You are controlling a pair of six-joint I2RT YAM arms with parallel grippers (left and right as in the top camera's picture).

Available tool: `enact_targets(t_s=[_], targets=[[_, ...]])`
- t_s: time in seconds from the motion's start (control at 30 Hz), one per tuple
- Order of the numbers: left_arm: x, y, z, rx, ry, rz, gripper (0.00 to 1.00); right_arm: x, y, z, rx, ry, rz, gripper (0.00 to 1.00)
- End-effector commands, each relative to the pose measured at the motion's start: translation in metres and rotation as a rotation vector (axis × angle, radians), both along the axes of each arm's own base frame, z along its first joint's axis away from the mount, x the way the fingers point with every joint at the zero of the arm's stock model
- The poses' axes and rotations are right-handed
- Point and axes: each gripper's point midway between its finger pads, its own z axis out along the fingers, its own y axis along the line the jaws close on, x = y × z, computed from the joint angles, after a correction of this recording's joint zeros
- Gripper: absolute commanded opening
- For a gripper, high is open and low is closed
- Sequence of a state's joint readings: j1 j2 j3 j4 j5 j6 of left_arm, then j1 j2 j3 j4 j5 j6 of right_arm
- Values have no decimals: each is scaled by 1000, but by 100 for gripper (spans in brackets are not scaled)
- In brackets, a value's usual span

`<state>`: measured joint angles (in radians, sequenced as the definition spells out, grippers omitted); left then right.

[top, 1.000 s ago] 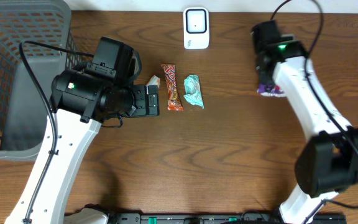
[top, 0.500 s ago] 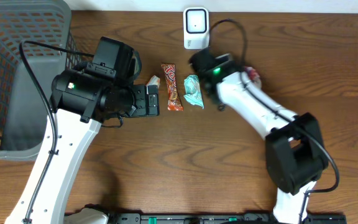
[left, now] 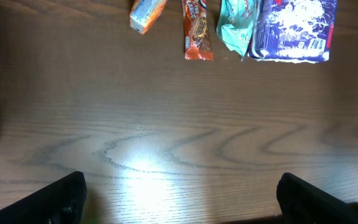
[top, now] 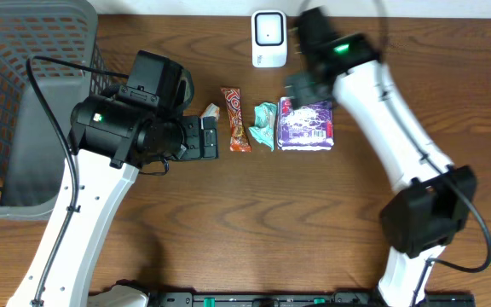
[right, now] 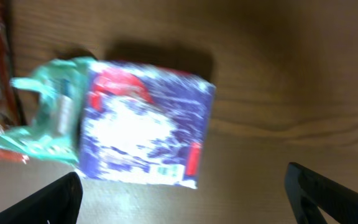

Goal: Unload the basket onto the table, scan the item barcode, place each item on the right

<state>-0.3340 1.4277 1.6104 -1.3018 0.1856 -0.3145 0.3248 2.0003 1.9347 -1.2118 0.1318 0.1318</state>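
A purple and white packet lies flat on the table, with a small printed label near its lower edge. My right gripper hovers just behind it, blurred, and stands open with nothing between its fingers. To the packet's left lie a teal packet, an orange-red bar and a small white and orange packet. The white scanner stands at the table's back edge. My left gripper is open over bare wood, left of the row of items.
A grey mesh basket fills the far left of the table. The right arm's base stands at the front right. In the left wrist view the purple packet and the teal packet lie along the top edge.
The right arm swung from the table's right side to the middle with the purple packet. Its gripper opened and the packet now lies beside the teal one. The left arm has not moved.
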Motion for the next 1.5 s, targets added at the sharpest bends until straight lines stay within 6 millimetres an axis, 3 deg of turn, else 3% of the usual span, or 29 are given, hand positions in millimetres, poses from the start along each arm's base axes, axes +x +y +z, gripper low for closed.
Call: enact_targets(t_s=[0.0, 0.1, 0.2, 0.37, 0.53, 0.63, 0.7, 0.73, 0.8, 0.83, 0.97, 1.1, 1.2, 1.27, 1.37, 1.47], targets=[[-1, 0, 2, -3, -3, -4, 98, -9, -2, -11, 266, 113, 131, 99], [-1, 0, 2, -3, -3, -4, 98, -14, -13, -27, 441, 168, 154, 99], [-1, 0, 2, -3, -3, -4, 98, -8, -27, -49, 599, 157, 110, 99], [-1, 0, 2, -3, -3, -4, 98, 5, -29, -80, 846, 106, 56, 97], [-1, 0, 2, -3, -3, -4, 98, 4, -18, -131, 916, 153, 25, 95], [-1, 0, 2, -3, -3, -4, 98, 0, -6, -149, 955, 198, 36, 82], [-1, 0, 2, -3, -3, -4, 98, -2, -3, -154, 955, 211, 36, 63], [-1, 0, 2, -3, -3, -4, 98, -2, -3, -156, 947, 215, 30, 49], [-1, 0, 2, -3, -3, -4, 98, -1, -8, -151, 914, 215, 4, 24], [-1, 0, 2, -3, -3, -4, 98, 1, -14, -149, 872, 213, -20, 20], [-1, 0, 2, -3, -3, -4, 98, 9, -46, -121, 627, 139, -83, 15], [-1, 0, 2, -3, -3, -4, 98, 12, -108, -74, 252, 14, -311, 5], [-1, 0, 2, -3, -3, -4, 98, -3, -157, -31, -64, -110, -520, 1], [-1, 0, 2, -3, -3, -4, 98, -14, -178, -7, -244, -181, -594, 1], [-1, 0, 2, -3, -3, -4, 98, -20, -186, 6, -395, -219, -607, 1], [-1, 0, 2, -3, -3, -4, 98, -19, -175, -9, -427, -197, -571, 2]])
